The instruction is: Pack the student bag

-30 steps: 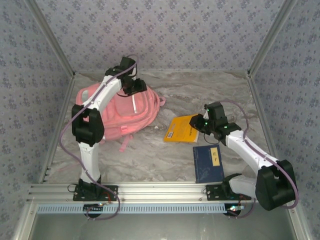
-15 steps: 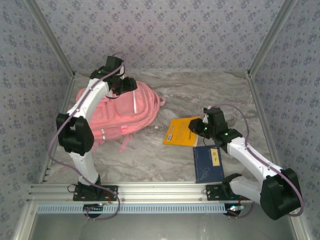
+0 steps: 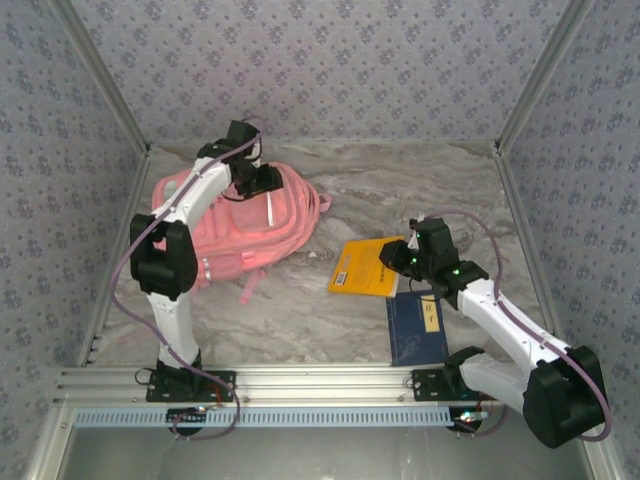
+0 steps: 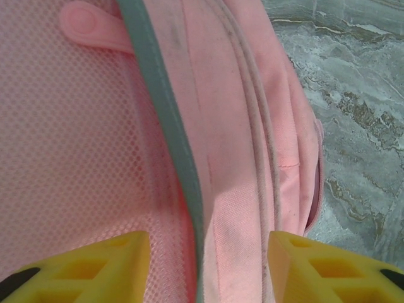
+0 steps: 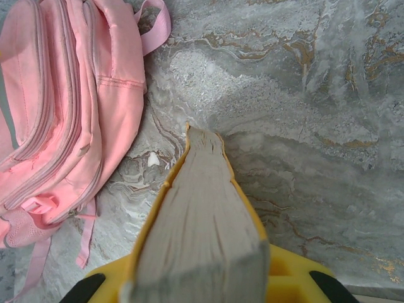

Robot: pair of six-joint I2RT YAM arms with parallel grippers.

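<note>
Top view: your student bag [image 3: 262,232] lies flat at the far left of the surface [image 3: 420,190], well apart from both books. Your left pincer [image 3: 262,180] sits over the bag's upper end, a sensible place from which to find an opening. Your right pincer [image 3: 394,260] meets the right edge of the yellow book [image 3: 360,268], which lies between the bag and the blue book [image 3: 417,327]; the blue one lies flat and untouched by the right arm's base. Left wrist view: the fingers [image 4: 82,268] are spread wide and hold nothing, straddling the grey strip [image 4: 167,120] and a seam of the bag. Whether the zip beside it is undone cannot be told from this angle. Right wrist view: the pincer is closed on the yellow book, gripping it across its covers with the page block facing the camera and its far end pointing past the bag at bare table. That suits carrying it toward the bag. In my judgement packing has barely begun: neither book is inside.
</note>
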